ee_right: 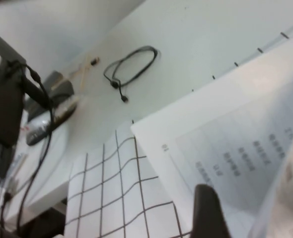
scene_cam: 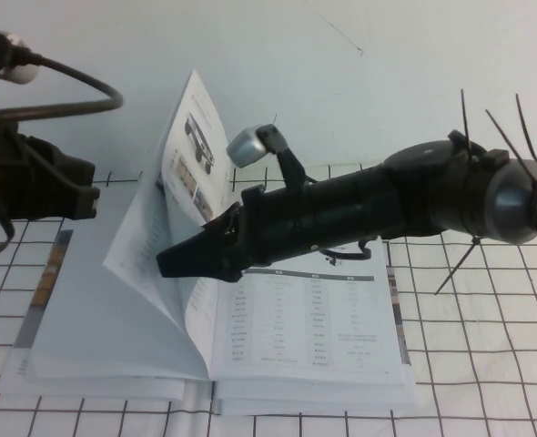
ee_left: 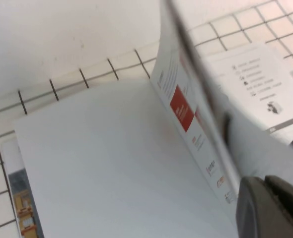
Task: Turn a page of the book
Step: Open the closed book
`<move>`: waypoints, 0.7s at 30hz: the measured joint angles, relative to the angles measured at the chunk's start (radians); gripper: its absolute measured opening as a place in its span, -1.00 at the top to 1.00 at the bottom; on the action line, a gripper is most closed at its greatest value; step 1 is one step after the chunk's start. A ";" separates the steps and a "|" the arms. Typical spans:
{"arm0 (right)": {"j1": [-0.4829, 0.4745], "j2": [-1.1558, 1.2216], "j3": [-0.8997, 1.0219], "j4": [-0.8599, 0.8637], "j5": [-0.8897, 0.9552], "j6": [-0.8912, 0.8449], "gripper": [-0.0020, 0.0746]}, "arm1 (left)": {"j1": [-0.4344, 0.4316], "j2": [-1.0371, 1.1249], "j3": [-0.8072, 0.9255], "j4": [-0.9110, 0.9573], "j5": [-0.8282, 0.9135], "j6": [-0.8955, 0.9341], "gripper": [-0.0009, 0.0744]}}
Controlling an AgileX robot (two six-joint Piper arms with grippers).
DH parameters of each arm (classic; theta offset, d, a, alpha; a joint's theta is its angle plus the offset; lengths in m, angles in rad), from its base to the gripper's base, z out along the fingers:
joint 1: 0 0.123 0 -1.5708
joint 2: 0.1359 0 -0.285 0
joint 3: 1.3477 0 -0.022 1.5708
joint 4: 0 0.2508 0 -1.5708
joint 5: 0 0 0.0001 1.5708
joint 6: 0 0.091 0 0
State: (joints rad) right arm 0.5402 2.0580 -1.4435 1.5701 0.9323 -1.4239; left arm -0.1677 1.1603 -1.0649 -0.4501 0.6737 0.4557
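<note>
High view shows the book (scene_cam: 314, 319) lying open on the worktop (scene_cam: 487, 364), which is covered with a white cloth ruled in a dark grid. One page (scene_cam: 173, 228) stands lifted near the spine, curling upward and leaning toward the robot's left, with a photo of a wheeled robot on the face turned to the right and small text on the lower part of its left face. The right gripper (scene_cam: 173, 262) reaches in from the right, well above the right-hand page with its printed table, and its dark tip lies against the lifted page about midway up; its fingers are spread apart, and I cannot tell from any view that the sheet is pinched between them. The left gripper (scene_cam: 86, 196) hangs at the left edge, above the worktop and just left of the book's far corner, apart from the page; it is clenched. Left wrist view looks across a blank white sheet (ee_left: 107, 163) toward the raised page, whose face there carries red squares (ee_left: 182, 108) above small logos. Right wrist view shows one dark finger (ee_right: 211, 213) beside a page with rows of small print, and a looped black cable (ee_right: 134, 67) lying on the plain surface beyond the grid.
</note>
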 joint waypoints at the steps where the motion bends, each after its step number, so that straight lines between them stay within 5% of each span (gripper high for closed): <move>1: 0.016 0.001 -0.008 -0.014 -0.021 0.000 -0.12 | 0.000 -0.013 0.000 0.000 0.004 0.000 0.98; 10: 0.118 0.112 -0.022 -0.076 -0.077 0.062 -0.12 | 0.000 -0.039 0.000 0.004 0.050 0.000 0.98; 21: 0.130 0.184 -0.023 -0.097 -0.056 0.095 -0.12 | 0.000 0.064 0.000 -0.016 0.010 0.000 0.98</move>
State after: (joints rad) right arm 0.6705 2.2421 -1.4668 1.4728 0.8765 -1.3289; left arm -0.1677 1.2239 -1.0649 -0.4666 0.6835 0.4557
